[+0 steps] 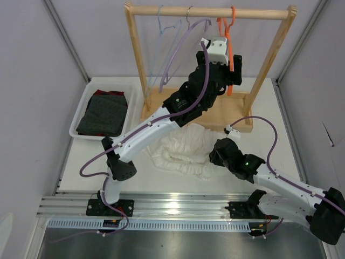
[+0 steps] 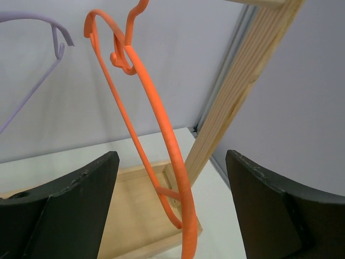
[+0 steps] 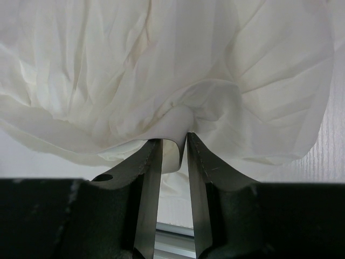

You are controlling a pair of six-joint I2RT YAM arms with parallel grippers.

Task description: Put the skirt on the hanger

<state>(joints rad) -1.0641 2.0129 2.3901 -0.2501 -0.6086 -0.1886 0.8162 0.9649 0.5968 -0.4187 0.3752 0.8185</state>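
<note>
Two arms show from above: the left gripper [image 1: 233, 69] is raised at the orange hanger [image 1: 229, 40], which hangs on the wooden rack [image 1: 210, 11]. The right gripper [image 1: 218, 154] sits at the edge of the skirt [image 1: 180, 148], heaped on the table [image 1: 269, 156] before the rack.

Left wrist: jaws wide apart, the hanger's arm between them, untouched.

Right wrist: nearly closed jaws pinch a fold of the skirt.

The fabric looks light, soft and limp (likely to slide off thin plastic), so the waistband seems the best hold; I cannot pick it out here.
</note>
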